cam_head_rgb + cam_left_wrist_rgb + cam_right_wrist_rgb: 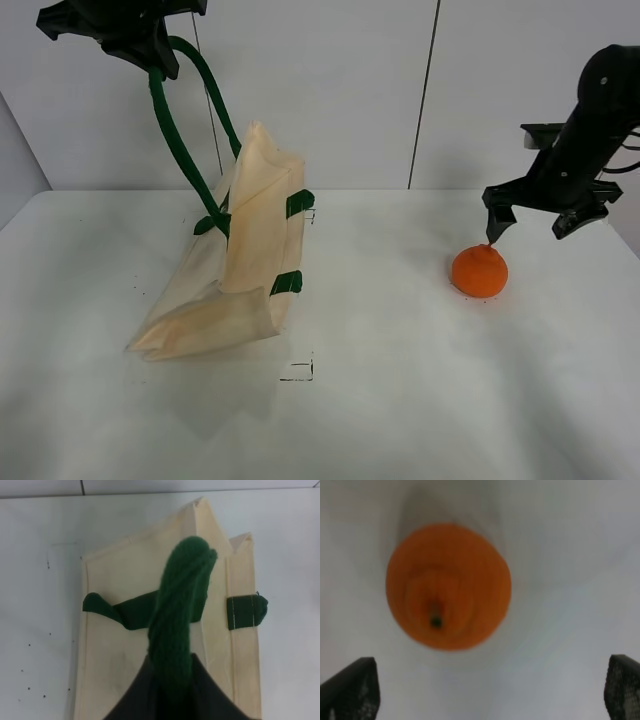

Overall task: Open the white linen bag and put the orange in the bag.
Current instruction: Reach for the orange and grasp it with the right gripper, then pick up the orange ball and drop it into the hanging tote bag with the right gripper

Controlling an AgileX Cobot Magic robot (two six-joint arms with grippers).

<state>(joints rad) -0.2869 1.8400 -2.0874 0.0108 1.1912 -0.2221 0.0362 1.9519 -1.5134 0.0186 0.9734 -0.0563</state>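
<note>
On the left of the table [400,420], the left gripper [150,50] is clamped on one green handle [175,130] of the bag [250,250], which is held raised and tilted, its lower end resting on the table. From the left wrist camera no gaping mouth can be made out. To the right, well apart from the bag, the orange [480,270] is seen resting on the table, stem up. The right gripper [527,228] is poised just above it, fingers [350,690] spread wide, nothing held. The step in hand is judged to be the pick of the orange. A descent with a shift to the left is called for next, so that the fruit is bracketed before the fingers are closed; the bag's mouth will probably need widening before the drop.
</note>
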